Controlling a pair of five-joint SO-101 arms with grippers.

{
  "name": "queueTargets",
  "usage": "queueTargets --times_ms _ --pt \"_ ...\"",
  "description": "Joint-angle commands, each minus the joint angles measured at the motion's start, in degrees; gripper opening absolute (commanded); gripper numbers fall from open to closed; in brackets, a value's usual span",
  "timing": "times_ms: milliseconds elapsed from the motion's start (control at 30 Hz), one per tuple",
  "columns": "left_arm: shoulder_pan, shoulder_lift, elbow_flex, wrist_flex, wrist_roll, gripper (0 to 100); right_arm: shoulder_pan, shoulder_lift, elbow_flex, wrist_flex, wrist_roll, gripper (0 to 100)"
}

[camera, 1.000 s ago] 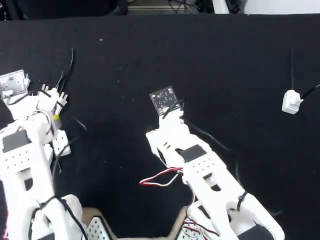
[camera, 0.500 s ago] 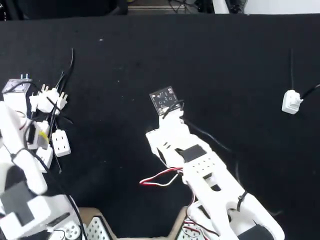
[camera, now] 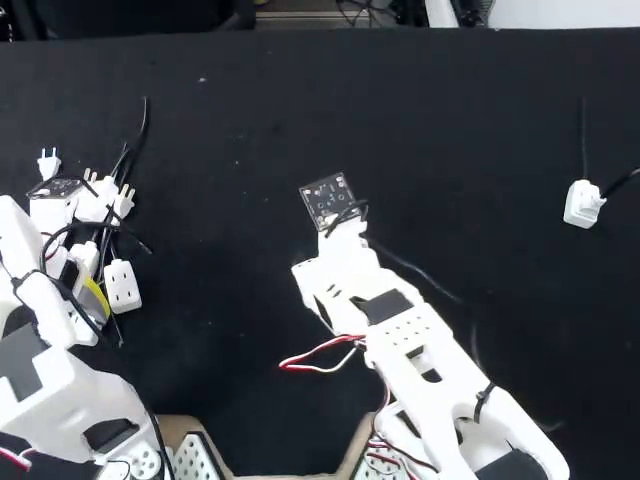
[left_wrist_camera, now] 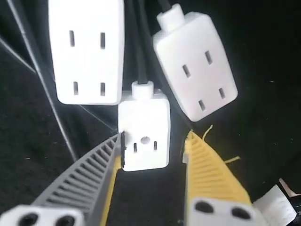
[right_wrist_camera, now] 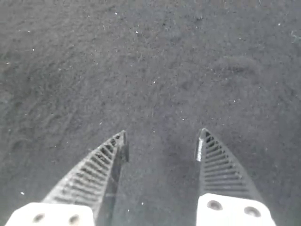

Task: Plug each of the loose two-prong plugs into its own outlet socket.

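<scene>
No plug seated yet, seemingly: left tool (left_wrist_camera: 155, 137) released, straddling a socket block (left_wrist_camera: 143, 117), loose plugs (camera: 105, 195) beyond it; right tool (right_wrist_camera: 162, 133) released over bare worktop (right_wrist_camera: 141, 56).

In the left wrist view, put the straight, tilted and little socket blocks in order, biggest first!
1 and 2, too alike to rank: straight socket block and tilted socket block.
3: little socket block.

Left tool (left_wrist_camera: 154, 139) and right tool (right_wrist_camera: 163, 133) both spread, the left seemingly pointing down, the right tilted.
</scene>
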Motion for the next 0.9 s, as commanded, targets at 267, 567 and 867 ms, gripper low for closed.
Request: queueTargets --times_ms 267,567,867 --pt "-0.4 1.1 -3.1 -3.1 -0.6 22 -0.6 -1.7 -0.1 -1.1 -0.5 22.3" --pt "-0.3 1.2 -1.2 -3.2 -0.5 22 -0.6 -1.7 0.0 -1.1 -0.5 22.3" --pt "-0.3 1.2 2.6 -9.1 -0.5 22 -0.6 -1.7 0.0 -1.0 -0.5 22.3"
